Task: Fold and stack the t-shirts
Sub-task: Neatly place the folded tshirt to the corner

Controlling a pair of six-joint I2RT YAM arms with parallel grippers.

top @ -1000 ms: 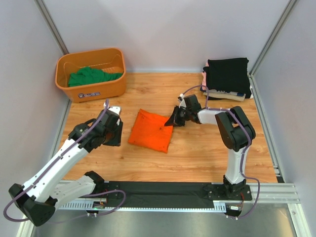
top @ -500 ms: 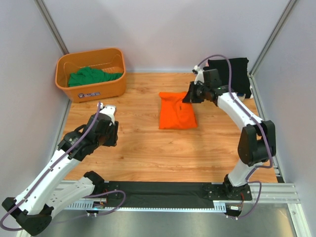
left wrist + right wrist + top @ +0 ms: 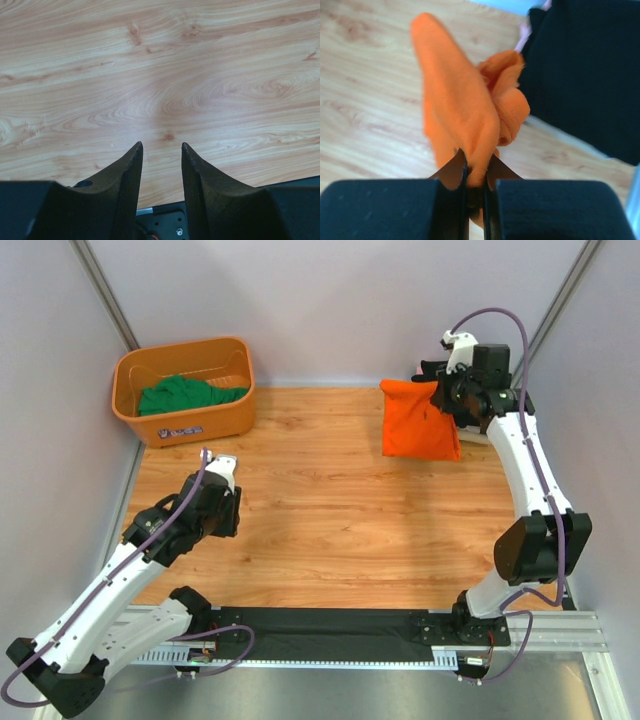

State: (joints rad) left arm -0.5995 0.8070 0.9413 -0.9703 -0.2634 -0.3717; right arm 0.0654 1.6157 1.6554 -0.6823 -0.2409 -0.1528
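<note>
Wood-grain table [image 3: 330,530], pale grey walls [image 3: 330,300], aluminium corner posts [image 3: 105,295].

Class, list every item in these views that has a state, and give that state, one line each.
orange t-shirt: folded, hanging from the right tool
right tool: shut on the orange t-shirt
left tool: open, empty
green t-shirt: crumpled in the basket
black t-shirt: folded, lying flat

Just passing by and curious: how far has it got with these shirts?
Done: a black shirt lies folded. In hand: the right gripper holds the folded orange shirt up beside it. Still to do: the green shirt sits unfolded in the basket.
</note>
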